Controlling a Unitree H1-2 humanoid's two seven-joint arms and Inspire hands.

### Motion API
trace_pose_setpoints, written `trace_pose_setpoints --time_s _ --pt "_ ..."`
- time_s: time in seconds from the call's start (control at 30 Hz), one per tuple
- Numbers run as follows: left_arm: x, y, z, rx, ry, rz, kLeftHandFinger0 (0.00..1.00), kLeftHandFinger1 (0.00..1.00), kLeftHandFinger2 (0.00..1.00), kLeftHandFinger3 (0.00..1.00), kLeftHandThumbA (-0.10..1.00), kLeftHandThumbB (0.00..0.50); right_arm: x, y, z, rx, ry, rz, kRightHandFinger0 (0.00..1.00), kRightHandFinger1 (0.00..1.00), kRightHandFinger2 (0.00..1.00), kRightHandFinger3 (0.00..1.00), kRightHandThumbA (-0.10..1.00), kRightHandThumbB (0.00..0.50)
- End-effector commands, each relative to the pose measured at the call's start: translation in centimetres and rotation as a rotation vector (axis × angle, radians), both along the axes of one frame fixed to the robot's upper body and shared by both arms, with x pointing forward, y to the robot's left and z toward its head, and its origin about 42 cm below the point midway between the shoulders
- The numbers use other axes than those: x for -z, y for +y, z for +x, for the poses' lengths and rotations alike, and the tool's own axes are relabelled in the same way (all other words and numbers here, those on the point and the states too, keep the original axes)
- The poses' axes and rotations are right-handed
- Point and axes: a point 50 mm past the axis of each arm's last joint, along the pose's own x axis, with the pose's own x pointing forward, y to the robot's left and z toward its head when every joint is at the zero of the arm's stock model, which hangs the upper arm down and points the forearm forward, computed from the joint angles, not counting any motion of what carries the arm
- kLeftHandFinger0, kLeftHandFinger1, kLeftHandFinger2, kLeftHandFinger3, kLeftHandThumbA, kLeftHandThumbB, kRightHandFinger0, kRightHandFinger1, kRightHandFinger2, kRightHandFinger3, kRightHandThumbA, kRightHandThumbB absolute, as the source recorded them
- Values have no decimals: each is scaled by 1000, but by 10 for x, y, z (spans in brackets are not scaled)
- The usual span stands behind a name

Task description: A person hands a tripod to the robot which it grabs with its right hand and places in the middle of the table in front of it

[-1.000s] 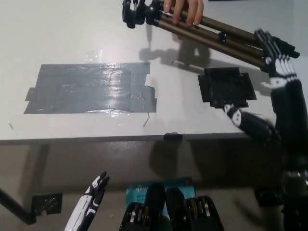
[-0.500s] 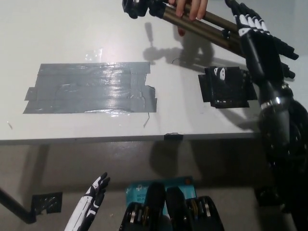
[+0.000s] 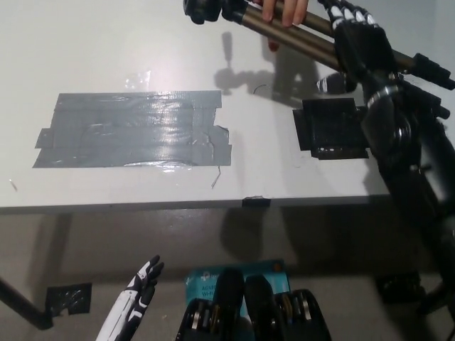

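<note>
A folded tripod with bronze legs and a black head hangs tilted over the table's far edge. A person's hand holds it near the head. My black right hand lies across the legs to the right of that hand. Its fingers stretch over the legs and are not closed, and its thumb tip shows below them. My white left hand rests low at the lower left, below the table edge, fingers apart and holding nothing.
A big patch of grey tape covers the middle-left of the white table. A black tape square lies under my right forearm. A blue box sits on the floor below the table's front edge.
My right arm has swung forward and left from the table's right side until the hand lies across the tripod legs. The person has kept hold and the tripod has drifted slightly upward.
</note>
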Motion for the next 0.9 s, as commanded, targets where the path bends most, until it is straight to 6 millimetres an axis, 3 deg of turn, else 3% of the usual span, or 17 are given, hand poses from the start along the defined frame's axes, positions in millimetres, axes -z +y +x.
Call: trace_pose_setpoints --time_s 0.0,0.1,0.13,0.17,0.2,0.23,0.27,0.3,0.33,0.37,0.4,0.43,0.57,0.67,0.8,0.87 --pt "-13 -3 7 38 -63 8 1000 1000 1000 1000 1000 354 -60 -4 17 30 -146 -30 1000 1000 1000 1000 994 450" --pt "-14 -4 8 46 -69 4 1000 1000 1000 1000 1000 352 -69 -7 28 69 -176 -49 1000 1000 1000 1000 926 433" --pt "-14 -4 8 49 -71 5 1000 1000 1000 1000 1000 348 -68 -8 33 91 -228 -30 1000 1000 1000 1000 763 416" --pt "-15 -4 8 50 -71 6 1000 1000 1000 1000 1000 348 -67 -8 35 102 -252 -20 1000 1000 1000 1000 721 417" --pt "-15 -4 9 52 -74 6 1000 1000 1000 1000 1000 348 -67 -10 37 119 -308 42 757 692 771 866 442 357" --pt "-16 -5 10 54 -77 4 1000 1000 1000 1000 1000 347 -66 -12 37 138 -376 61 319 225 290 422 8 115" --pt "-18 -5 12 55 -78 3 1000 1000 1000 1000 1000 354 -65 -13 35 135 -404 75 3 75 298 391 -99 204" --pt "-18 -5 12 55 -77 3 1000 1000 1000 1000 1000 356 -64 -14 34 129 -408 87 1 70 391 479 -100 197" --pt "-20 -5 13 55 -75 4 1000 1000 1000 1000 1000 364 -62 -15 34 123 -411 103 0 252 661 722 -100 184" --pt "-21 -5 14 59 -73 10 1000 1000 1000 1000 1000 365 -59 -15 33 125 -393 118 31 425 855 870 -100 169" --pt "-22 -5 14 59 -73 11 1000 1000 1000 1000 1000 365 -59 -15 33 126 -392 119 21 467 892 894 -100 170" --pt "-22 -5 16 64 -75 13 1000 1000 1000 1000 1000 360 -54 -16 33 116 -415 106 50 512 921 901 -100 202" --pt "-20 -6 16 64 -83 13 1000 1000 1000 1000 1000 357 -49 -16 30 100 -440 87 11 558 956 956 -100 195" --pt "-21 -5 17 57 -80 16 1000 1000 1000 1000 1000 368 -53 -14 29 86 -454 84 66 646 994 994 -100 184" --pt "-22 -6 19 63 -72 19 1000 1000 1000 1000 1000 362 -55 -15 28 77 -479 77 87 661 1000 972 -100 187" --pt "-21 -5 18 62 -70 22 1000 1000 1000 1000 1000 365 -52 -14 27 76 -492 56 60 620 965 948 -100 201"
